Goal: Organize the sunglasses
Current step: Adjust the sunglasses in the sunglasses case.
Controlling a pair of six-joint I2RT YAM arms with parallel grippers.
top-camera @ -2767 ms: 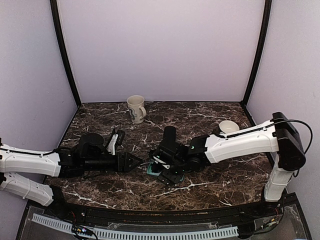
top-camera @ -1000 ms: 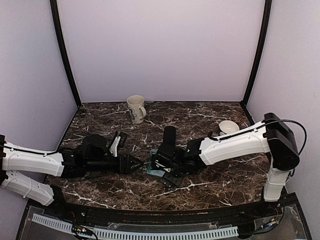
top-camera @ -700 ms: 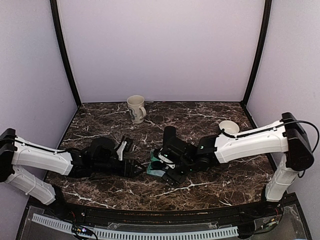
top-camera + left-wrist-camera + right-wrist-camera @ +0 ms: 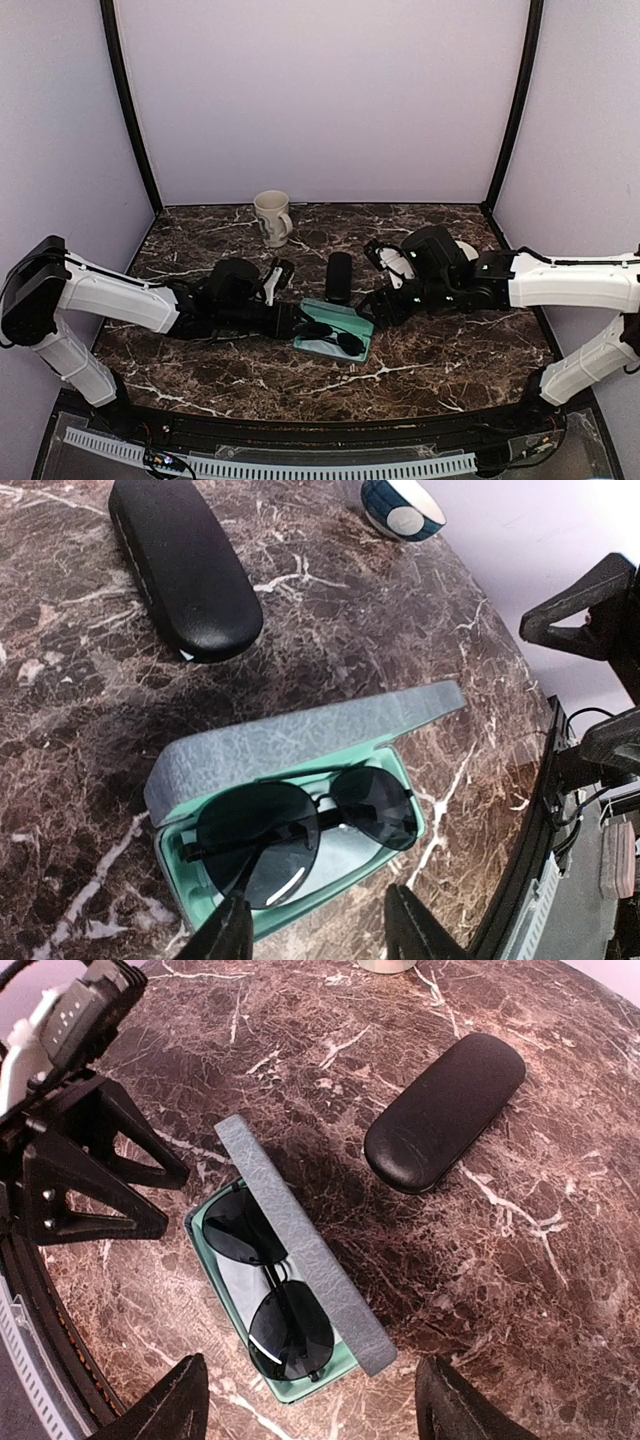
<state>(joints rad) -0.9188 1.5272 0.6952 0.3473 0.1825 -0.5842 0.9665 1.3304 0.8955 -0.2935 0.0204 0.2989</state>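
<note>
The thin-framed dark sunglasses [image 4: 300, 830] lie in the open grey-blue case [image 4: 300, 735], lid up, ready to shut. The left tool [image 4: 318, 910] and right tool [image 4: 313, 1380] gape, holding nothing.

- Obstacle, just ahead of the left gripper [image 4: 320, 938]: open case [image 4: 300, 735]. Its lid stands raised on the far side and the sunglasses [image 4: 300, 830] fill the tray. Passage from above is unobstructed.
- Obstacle, beyond the lid: black case [image 4: 185, 565], set apart, with a bare strip between.
- Obstacle, opposite: right gripper [image 4: 310, 1412], jaws spread, near the open case's other end.
- Far clutter: mug [image 4: 272, 218] and bowl [image 4: 400, 505], both well apart.
- Free room: bare tabletop [image 4: 430, 350] on the near side of both grippers.
</note>
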